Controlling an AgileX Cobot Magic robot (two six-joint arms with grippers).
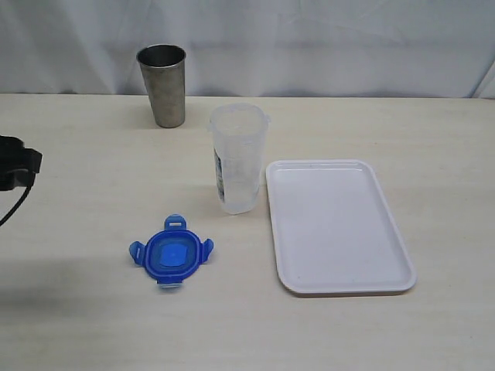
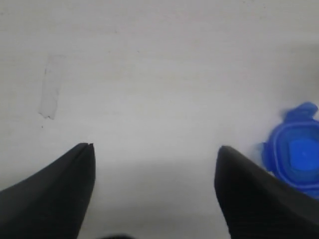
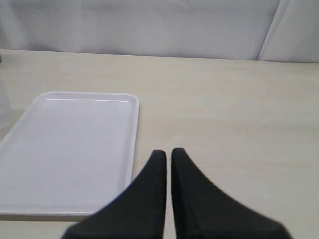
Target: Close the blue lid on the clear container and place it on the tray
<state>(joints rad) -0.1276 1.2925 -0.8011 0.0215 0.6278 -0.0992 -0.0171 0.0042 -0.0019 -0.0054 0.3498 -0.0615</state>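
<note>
The blue lid (image 1: 171,255) lies flat on the table, in front and to the left of the clear container (image 1: 238,158), which stands upright and uncovered beside the white tray (image 1: 337,225). At the left edge of the exterior view only a black part of the left arm (image 1: 17,168) shows. My left gripper (image 2: 155,149) is open over bare table, nothing between its fingers; the blue lid (image 2: 294,154) lies just beyond one fingertip. My right gripper (image 3: 168,152) is shut and empty, hovering near the tray (image 3: 70,149). It is out of the exterior view.
A steel tumbler (image 1: 163,85) stands at the back of the table, left of the container. A white curtain hangs behind the table. A strip of clear tape (image 2: 51,86) is stuck on the table surface in the left wrist view.
</note>
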